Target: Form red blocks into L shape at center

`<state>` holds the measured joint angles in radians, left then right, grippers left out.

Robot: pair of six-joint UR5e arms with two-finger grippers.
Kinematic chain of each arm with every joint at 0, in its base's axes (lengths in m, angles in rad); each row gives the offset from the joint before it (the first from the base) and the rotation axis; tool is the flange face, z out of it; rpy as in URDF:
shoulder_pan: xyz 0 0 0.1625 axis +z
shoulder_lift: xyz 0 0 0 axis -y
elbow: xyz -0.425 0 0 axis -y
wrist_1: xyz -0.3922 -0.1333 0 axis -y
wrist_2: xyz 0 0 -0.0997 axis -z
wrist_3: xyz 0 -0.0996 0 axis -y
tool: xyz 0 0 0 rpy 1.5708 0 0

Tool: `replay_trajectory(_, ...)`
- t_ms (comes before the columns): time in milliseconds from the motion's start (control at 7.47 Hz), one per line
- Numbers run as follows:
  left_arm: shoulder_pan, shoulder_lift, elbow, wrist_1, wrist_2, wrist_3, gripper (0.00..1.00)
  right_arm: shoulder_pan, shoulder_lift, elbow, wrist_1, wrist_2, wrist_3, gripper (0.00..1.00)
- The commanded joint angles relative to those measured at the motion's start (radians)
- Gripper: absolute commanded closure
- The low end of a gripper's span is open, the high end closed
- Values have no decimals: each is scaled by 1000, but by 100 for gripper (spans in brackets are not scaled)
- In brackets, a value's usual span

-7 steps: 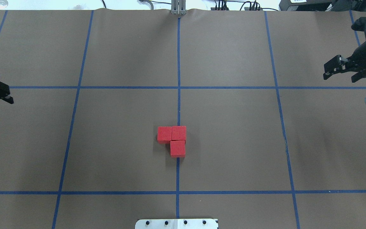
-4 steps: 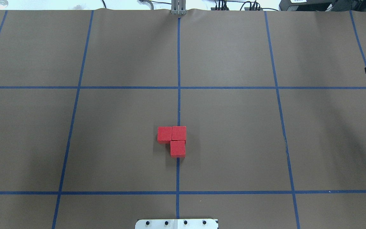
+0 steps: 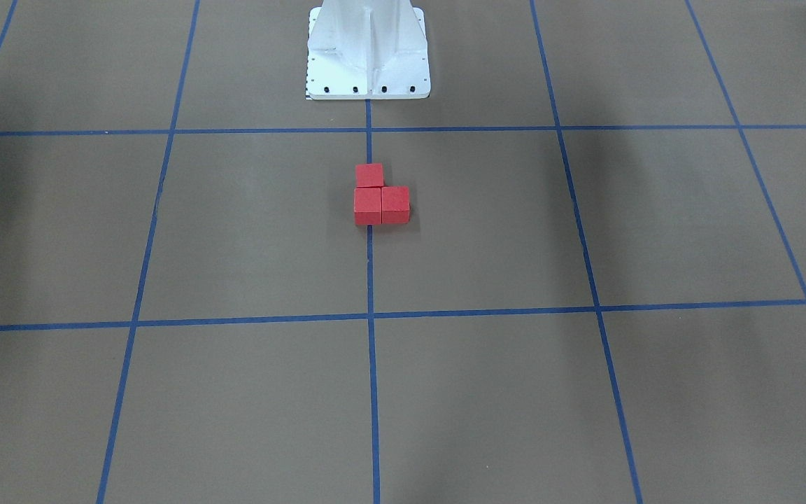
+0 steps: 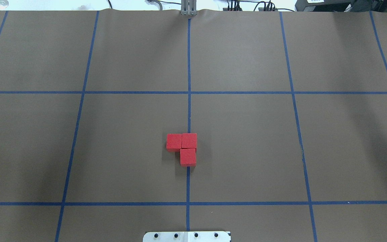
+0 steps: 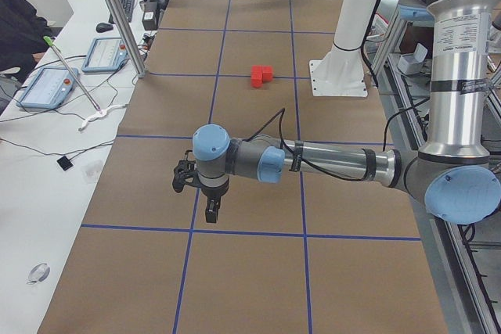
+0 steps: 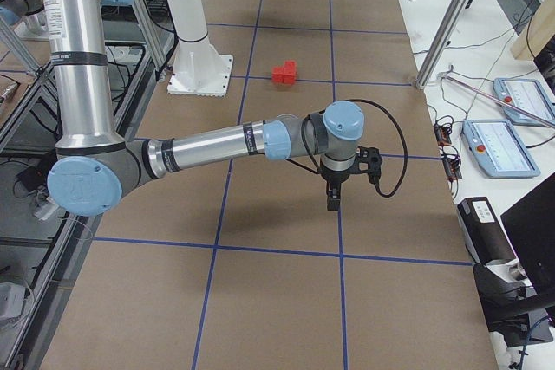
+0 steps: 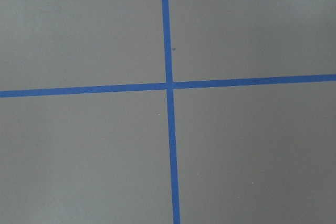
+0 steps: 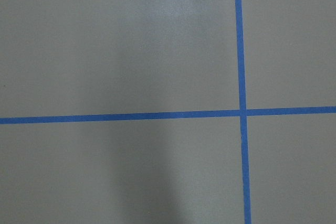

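From the end of the bench the left gripper (image 5: pixel 205 201) hangs under its wrist, its fingers half lost against the black body, so I cannot tell whether they stand apart or together. It is the same with the right gripper (image 6: pixel 333 197), seen only from the other end. The red blocks (image 5: pixel 261 75) are so small from there that the seams between them are lost. Looking down, the blue tape line (image 4: pixel 188 114) vanishes under two of them. The white base plate (image 4: pixel 186 236) is cut by the bottom edge, the pedestal (image 3: pixel 368 49) by the top edge.
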<state>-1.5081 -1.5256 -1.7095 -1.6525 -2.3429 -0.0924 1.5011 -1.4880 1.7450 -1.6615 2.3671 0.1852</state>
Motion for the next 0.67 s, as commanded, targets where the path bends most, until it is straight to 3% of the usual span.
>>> replay_trajectory(0,-3,-5,-5,2,-15,2,0,21,12,5,-49,-17,-52,0)
replay_trajectory(535,-3,-25,-21,32,-12,-3,0,4,8,-28,-46,-45,-90,0)
